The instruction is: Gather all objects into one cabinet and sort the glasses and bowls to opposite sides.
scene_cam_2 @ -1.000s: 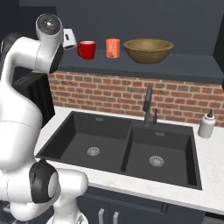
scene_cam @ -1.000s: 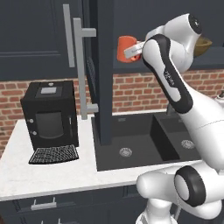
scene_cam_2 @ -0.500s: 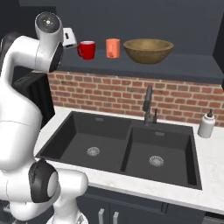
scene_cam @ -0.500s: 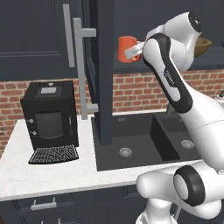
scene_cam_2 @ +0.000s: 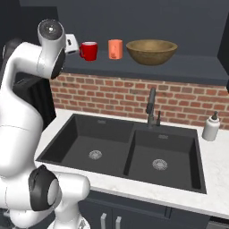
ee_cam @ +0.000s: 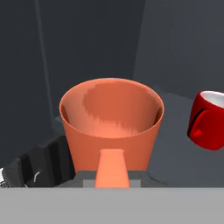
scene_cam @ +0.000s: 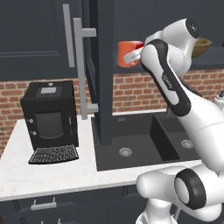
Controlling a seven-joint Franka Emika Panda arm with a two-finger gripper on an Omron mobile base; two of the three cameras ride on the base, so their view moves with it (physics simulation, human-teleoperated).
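Note:
My gripper (ee_cam: 112,176) is shut on a salmon-orange cup (ee_cam: 112,127), which I look into from above with its handle toward the camera. In the left base view this held cup (scene_cam: 127,53) hangs at shelf height just right of the open cabinet door (scene_cam: 103,70), with the gripper (scene_cam: 133,57) at its side. On the cabinet shelf (scene_cam_2: 147,68) stand a red cup (scene_cam_2: 89,50), a second salmon-orange cup (scene_cam_2: 115,49) and the wide brown bowl (scene_cam_2: 151,51), left to right. The red cup (ee_cam: 209,120) sits just right of the held one.
The door's long grey bar handle (scene_cam: 83,70) juts out left of the arm. Below lie a black double sink (scene_cam_2: 125,150) with a faucet (scene_cam_2: 152,107), a soap bottle (scene_cam_2: 211,127) and a black coffee machine (scene_cam: 49,116) on the white counter.

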